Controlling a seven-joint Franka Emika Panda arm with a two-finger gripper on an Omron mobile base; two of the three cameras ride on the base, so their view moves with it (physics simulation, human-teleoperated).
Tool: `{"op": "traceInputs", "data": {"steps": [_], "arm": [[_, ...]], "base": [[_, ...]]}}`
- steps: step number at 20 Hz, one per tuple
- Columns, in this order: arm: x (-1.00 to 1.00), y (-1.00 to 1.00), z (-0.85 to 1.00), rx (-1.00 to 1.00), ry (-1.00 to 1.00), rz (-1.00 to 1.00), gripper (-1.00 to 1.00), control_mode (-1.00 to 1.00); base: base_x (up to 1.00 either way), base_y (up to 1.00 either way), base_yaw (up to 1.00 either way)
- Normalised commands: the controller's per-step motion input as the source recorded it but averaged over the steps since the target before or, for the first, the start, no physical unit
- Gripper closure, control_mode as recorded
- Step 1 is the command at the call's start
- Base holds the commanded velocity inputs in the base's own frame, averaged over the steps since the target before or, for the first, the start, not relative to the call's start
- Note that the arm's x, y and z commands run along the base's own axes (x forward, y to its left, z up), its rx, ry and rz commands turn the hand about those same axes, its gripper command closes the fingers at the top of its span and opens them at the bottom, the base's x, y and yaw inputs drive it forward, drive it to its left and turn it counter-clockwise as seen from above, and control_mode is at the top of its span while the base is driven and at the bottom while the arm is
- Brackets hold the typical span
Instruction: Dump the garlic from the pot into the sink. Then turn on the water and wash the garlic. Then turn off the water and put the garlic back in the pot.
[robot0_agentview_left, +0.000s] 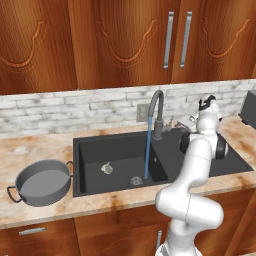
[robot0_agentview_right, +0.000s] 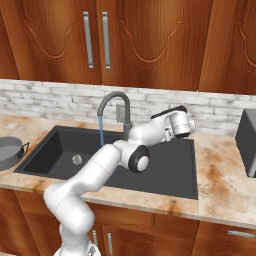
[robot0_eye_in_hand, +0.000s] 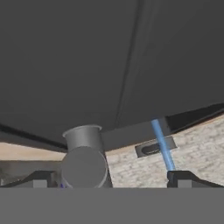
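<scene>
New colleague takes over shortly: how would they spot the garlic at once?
Find the large dark charcoal rectangular sink in the marbled counter. On its basin floor, left of the blue water stream, lies the small whitish, pale-green lumpy garlic bulb, the one pale thing there beside the round metal drain.

light: even, flat render light, moderately bright, no clear source
shadows: faint; sink (robot0_agentview_left: 90, 150) basin dark but readable
glare: none; cabinet doors (robot0_agentview_left: 120, 40) show mild sheen
sharpness: base views soft, low-res; hand view blurry at close faucet (robot0_eye_in_hand: 84, 164), 6 o'clock
distortion: none at edges
</scene>
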Motion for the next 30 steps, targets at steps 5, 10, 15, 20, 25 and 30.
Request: {"op": "traceInputs", "data": {"steps": [5, 10, 15, 20, 25, 30], "arm": [[-0.27, 0.79, 0.0, -0.01, 0.01, 0.04, -1.0, -1.0], [-0.19, 0.54, 0.0, -0.03, -0.03, 0.05, -1.0, -1.0], [-0.28, 0.92, 0.22, -0.15, -0.37, 0.06, -1.0, -1.0], [-0.41, 1.0, 0.48, -0.26, -0.69, 0.06, -1.0, -1.0], [-0.75, 0.95, 0.59, -0.26, -0.81, 0.07, -1.0, -1.0], [-0.87, 0.9, 0.62, -0.27, -0.85, 0.06, -1.0, -1.0]], "base": [[0.0, 0.0, 0.0], [0.0, 0.0, 0.0], [0.0, 0.0, 0.0], [0.0, 0.0, 0.0], [0.0, 0.0, 0.0], [0.0, 0.0, 0.0]]}}
